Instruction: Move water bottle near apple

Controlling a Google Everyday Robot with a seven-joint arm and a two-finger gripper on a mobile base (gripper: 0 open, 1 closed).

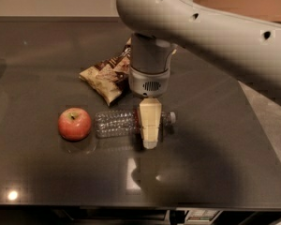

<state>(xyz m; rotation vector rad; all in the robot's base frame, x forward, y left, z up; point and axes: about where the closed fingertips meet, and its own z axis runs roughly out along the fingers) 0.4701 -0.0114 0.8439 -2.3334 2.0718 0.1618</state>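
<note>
Tan plastic marks your gripper (149, 128). It hangs straight down from the pale arm (210, 27) and is open astride the water bottle (114, 123) at its label band. One finger shows in front of the bottle and the other is hidden behind it. The bottle lies on its side on the dark table (47, 172). Its white cap (171, 118) pokes out just right of the gripper in your view, and its clear ribbed body stretches away to the left. The apple (75, 123) sits further left of the gripper, just past the bottle's base, stem up. The chip bag (107, 76) lies behind the gripper and to its left, apart from the bottle.
</note>
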